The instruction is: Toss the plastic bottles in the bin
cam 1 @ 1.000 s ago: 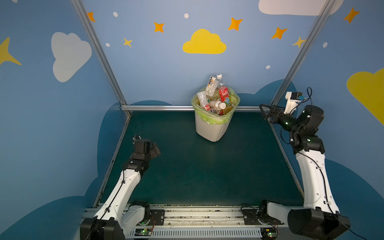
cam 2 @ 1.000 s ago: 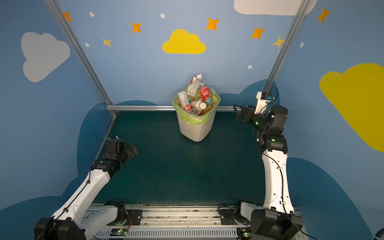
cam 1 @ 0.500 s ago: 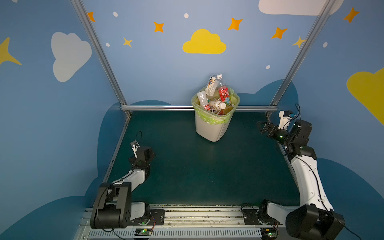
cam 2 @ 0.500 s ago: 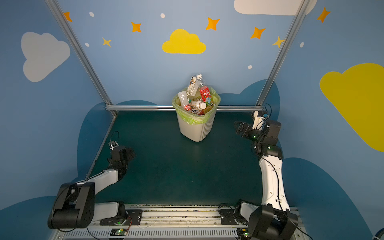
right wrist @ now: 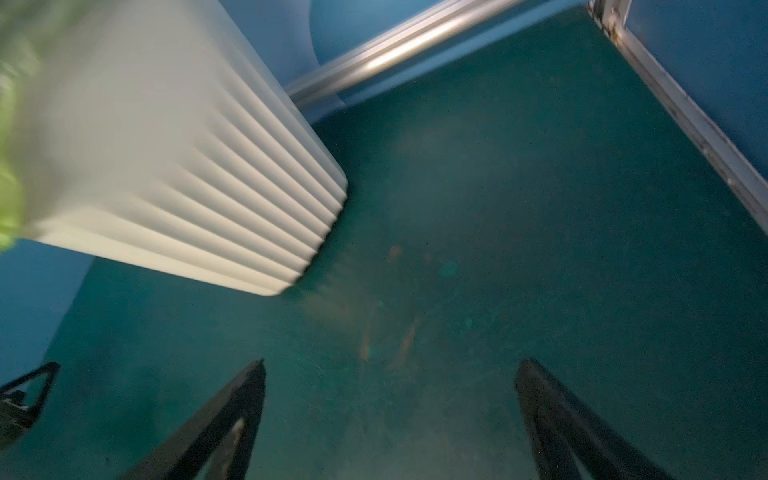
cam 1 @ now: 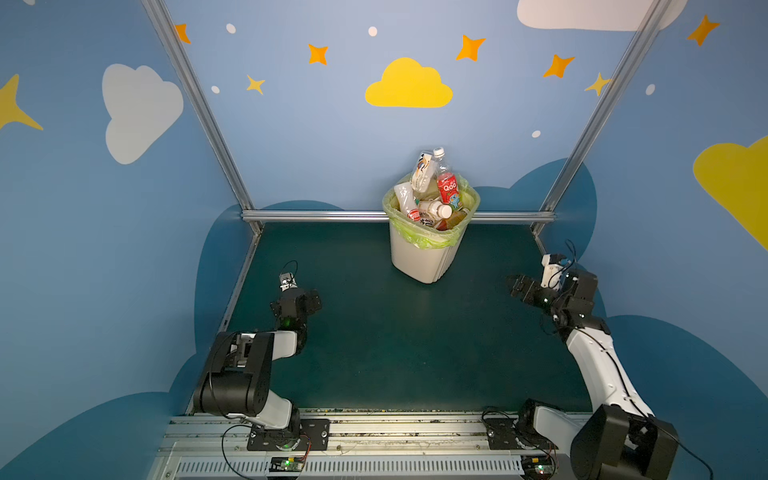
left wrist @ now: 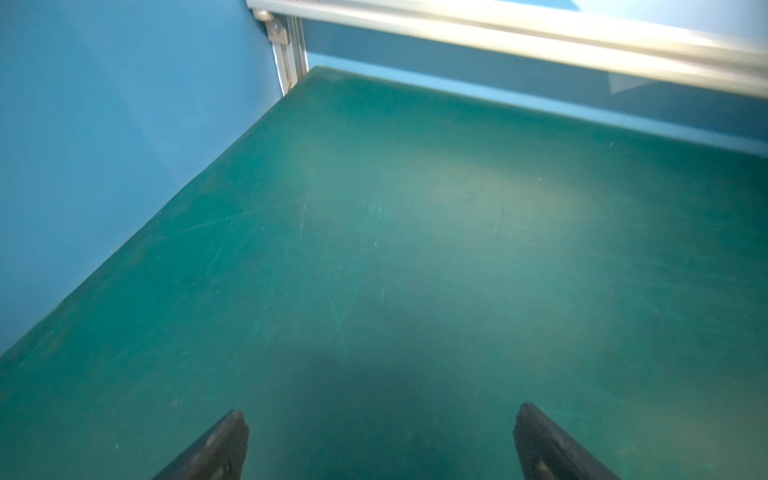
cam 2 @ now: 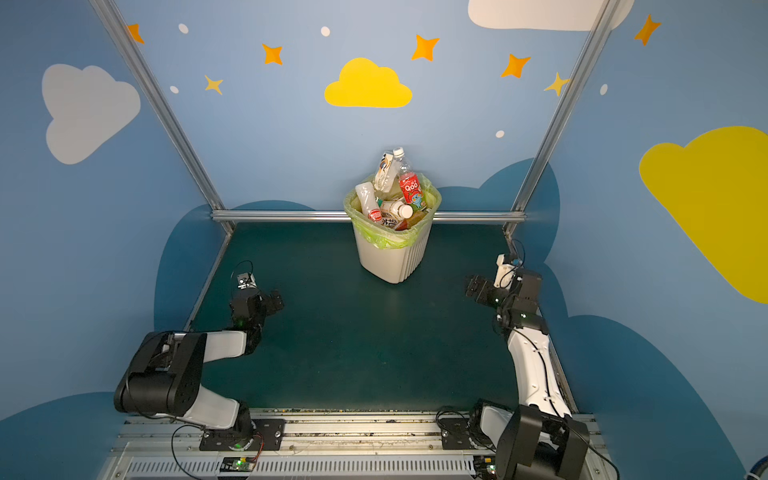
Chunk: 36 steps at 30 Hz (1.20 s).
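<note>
In both top views the bin point(cam 1: 419, 259) stands at the far edge of the green mat point(cam 1: 395, 345), just in front of the metal rail point(cam 1: 316, 215) along the back wall. A yellow-green bag point(cam 1: 419, 237) is folded over its rim. The plastic bottles point(cam 1: 430, 205) fill it past the brim. A clear bottle with a white cap and red label point(cam 1: 448, 189) sticks up highest, and a flattened white-labelled one point(cam 1: 422, 168) leans beside it. Lower in the heap lie a milky white bottle point(cam 1: 404, 197), a white-capped bottle on its side point(cam 1: 434, 210) and a brown-orange one point(cam 1: 454, 218) against the rim. The left gripper point(cam 1: 313, 300) sits low near the mat's left edge, and the right gripper point(cam 1: 514, 284) is near its right edge. Both are well apart from the bin.

In the left wrist view the left gripper point(left wrist: 380, 415) is released, its dark fingers point(left wrist: 230, 432) spread wide over scratched mat and holding nothing.

In the right wrist view the right gripper point(right wrist: 390, 368) is likewise spread wide and empty. The bin's ribbed white wall point(right wrist: 216, 178) is blurred, and a strip of the green bag point(right wrist: 8, 195) shows at the picture's edge.
</note>
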{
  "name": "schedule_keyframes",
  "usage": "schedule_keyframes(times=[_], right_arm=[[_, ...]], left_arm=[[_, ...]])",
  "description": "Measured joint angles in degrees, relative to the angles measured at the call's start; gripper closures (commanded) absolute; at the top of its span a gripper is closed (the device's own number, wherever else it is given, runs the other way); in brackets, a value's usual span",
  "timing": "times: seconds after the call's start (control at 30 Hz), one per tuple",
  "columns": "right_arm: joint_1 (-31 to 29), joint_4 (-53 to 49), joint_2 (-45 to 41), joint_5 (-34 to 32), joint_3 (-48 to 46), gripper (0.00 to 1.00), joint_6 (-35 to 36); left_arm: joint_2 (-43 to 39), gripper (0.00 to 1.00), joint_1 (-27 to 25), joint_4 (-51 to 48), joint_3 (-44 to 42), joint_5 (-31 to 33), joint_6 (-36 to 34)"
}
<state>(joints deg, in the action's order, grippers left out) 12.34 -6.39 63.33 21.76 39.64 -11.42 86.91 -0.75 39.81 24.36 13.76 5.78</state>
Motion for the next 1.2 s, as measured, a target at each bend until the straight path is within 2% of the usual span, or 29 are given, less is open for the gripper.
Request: schedule_keyframes(times=[0.27,0.43,0.6,0.97,1.2], right_arm=[[-1.46,19.74,5.4,-7.5,-16.33,0.06,-0.17],[-4.9,32.41,9.27,-13.27,-18.97,0.05,2.23],[-6.93,41.64,15.17,-15.8,-18.82,0.06,3.48],[-12.41,55.98,21.57,-19.19,-20.96,0.05,8.74],[-14.19,52.94,23.28,-22.38,-17.29,0.05,10.34]], left_arm=[[0.0,0.0,-0.02,1.14,0.0,-0.26,-0.55],[0.0,0.0,-0.02,1.18,0.0,-0.28,-0.68],[0.0,0.0,-0.02,1.2,0.0,-0.28,-0.68],[0.0,0.0,-0.02,1.22,0.0,-0.39,-0.7],[0.0,0.0,-0.02,1.25,0.0,-0.42,-0.7]])
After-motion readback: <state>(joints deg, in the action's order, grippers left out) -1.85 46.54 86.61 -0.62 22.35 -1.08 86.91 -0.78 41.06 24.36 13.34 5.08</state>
